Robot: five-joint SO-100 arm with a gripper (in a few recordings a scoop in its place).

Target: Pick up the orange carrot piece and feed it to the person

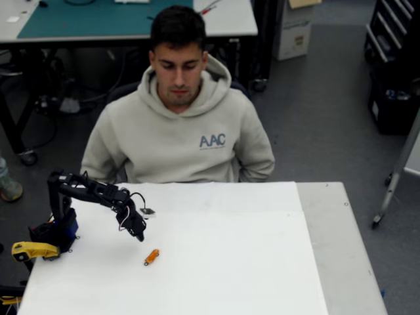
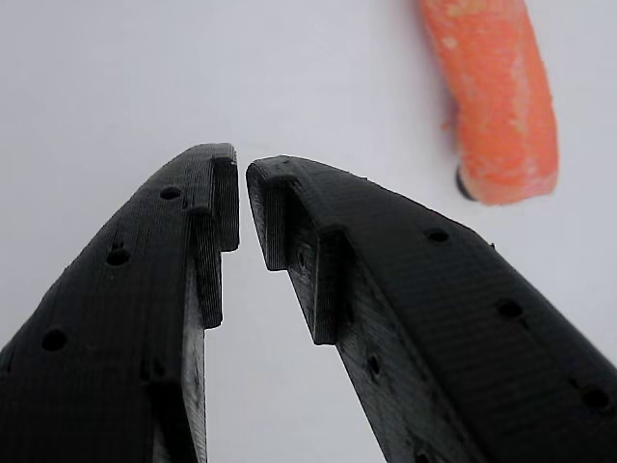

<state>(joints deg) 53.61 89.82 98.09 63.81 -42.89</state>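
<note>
In the overhead view we see the orange carrot piece [image 1: 151,256] lying on the white table [image 1: 249,262], tilted a little, toward the left part of the tabletop. The black gripper [image 1: 140,236] hangs just above and to the upper left of it, near but not touching; the arm reaches out to it from its base at the table's left edge.

In the wrist view we look down past the two black fingers [image 2: 386,289] onto the white surface. Their tips stand almost together, with only a narrow slit between them that widens further back, and nothing sits in that gap. The carrot piece [image 2: 494,92] lies to the upper right of the gripper [image 2: 242,193], clear of both fingers, its blunt end pointing down toward the right finger.

The person [image 1: 180,125] in the beige hoodie sits behind the table's far edge, head bowed toward the tabletop.
</note>
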